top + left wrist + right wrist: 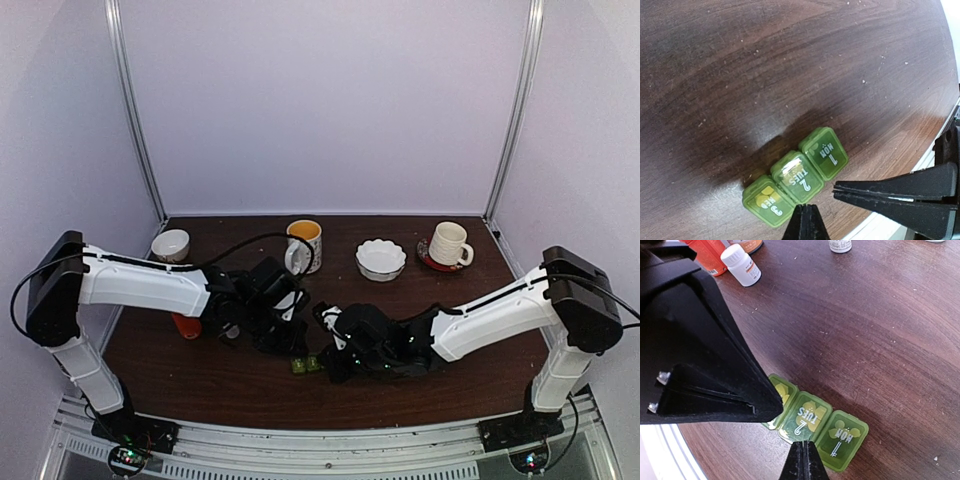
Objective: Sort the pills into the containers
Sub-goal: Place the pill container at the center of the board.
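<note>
The dark wood table (200, 375) sits inside a white-walled booth, and your pill box (796, 184) lies near its front edge, between the two arms. Both tools are over it and carry nothing. The left gripper (804, 222) has its jaws pressed together at the near edge of the box, about where the WED and TUES cells meet. The right gripper (804, 462) is closed tight too, with its tip by the near edge of the TUES cell. I cannot tell whether either tip touches the plastic. All three lids look down, and no loose pill shows anywhere, so I judge you are working the lids rather than carrying. If a cell has yet to be filled, your next move calls for a tip under a lid's free edge while the other arm pins the light box against sliding. Pale shapes show on the lids, but whether they are pills or print is unclear. Your left wrist view shows the right gripper reaching in from the side. The right wrist view shows the orange bottle (705, 255) and white bottle (741, 264) standing well behind the box. Only the overhead view shows the mugs (304, 245) and bowl (381, 260) along the back.
</note>
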Action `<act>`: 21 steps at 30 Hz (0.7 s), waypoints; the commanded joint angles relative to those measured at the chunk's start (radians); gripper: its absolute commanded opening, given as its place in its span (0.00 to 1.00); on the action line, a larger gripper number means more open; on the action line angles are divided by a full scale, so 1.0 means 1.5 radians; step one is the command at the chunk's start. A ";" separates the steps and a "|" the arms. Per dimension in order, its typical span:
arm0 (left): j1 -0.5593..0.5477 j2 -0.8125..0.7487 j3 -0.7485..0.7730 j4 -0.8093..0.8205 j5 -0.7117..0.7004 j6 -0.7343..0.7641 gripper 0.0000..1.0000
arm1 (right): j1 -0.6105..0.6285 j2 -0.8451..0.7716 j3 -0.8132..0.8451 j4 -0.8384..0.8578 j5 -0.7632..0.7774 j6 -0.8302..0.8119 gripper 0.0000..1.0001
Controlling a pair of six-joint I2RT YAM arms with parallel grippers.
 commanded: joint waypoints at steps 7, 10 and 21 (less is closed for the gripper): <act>0.000 0.025 -0.061 0.090 0.037 -0.036 0.00 | -0.008 0.045 0.053 -0.034 -0.039 0.003 0.00; 0.000 0.043 -0.064 0.093 0.038 -0.035 0.00 | -0.013 0.047 0.056 -0.038 -0.042 0.004 0.00; 0.001 -0.002 -0.009 0.005 -0.003 0.001 0.00 | -0.025 0.005 0.072 -0.066 -0.021 -0.021 0.00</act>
